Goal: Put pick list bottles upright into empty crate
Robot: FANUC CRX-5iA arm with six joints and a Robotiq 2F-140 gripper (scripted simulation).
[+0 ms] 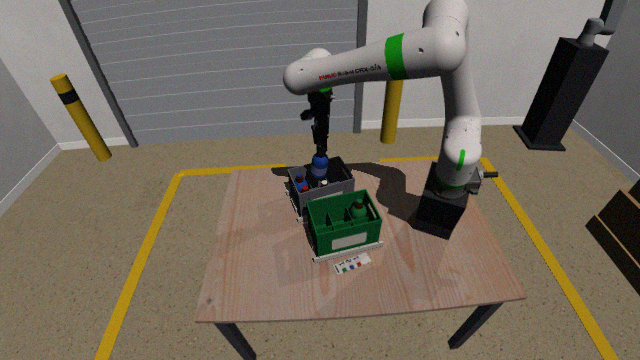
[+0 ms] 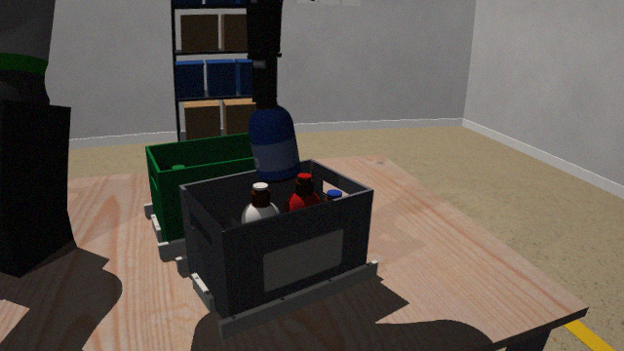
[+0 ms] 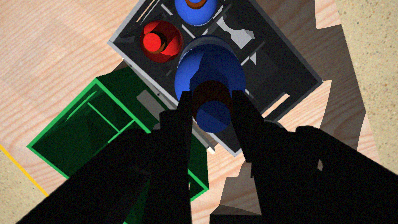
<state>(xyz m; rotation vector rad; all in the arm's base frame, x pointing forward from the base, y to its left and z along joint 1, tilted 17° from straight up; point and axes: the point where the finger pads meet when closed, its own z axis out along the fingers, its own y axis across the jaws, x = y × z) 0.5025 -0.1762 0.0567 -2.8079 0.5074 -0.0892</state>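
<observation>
One blue bottle [image 1: 319, 166] [image 2: 274, 141] [image 3: 210, 70] hangs slightly tilted, pinched by its neck in our gripper [image 1: 321, 150] [image 2: 265, 103] [image 3: 211, 106], w/ its base just above the grey crate [image 1: 325, 192] [image 2: 297, 258] [image 3: 280, 55].

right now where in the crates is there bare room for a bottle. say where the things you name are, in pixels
Green crate [image 1: 320, 245] [image 2: 168, 200] [image 3: 115, 75]: top view's left end, across dividers from the green bottle [image 1: 358, 210] [image 2: 178, 168]. Gray crate [image 1: 300, 204] [image 2: 356, 234] [image 3: 286, 41]: wrist view's right corner. Crowded: around the red bottle [image 1: 304, 189] [image 2: 303, 199] [image 3: 167, 42], under the held blue bottle [image 1: 320, 167] [image 2: 274, 141] [image 3: 210, 70].

Yellow posts [image 1: 82, 120] [image 1: 392, 112] flank a gray shutter door [image 1: 225, 70].
</observation>
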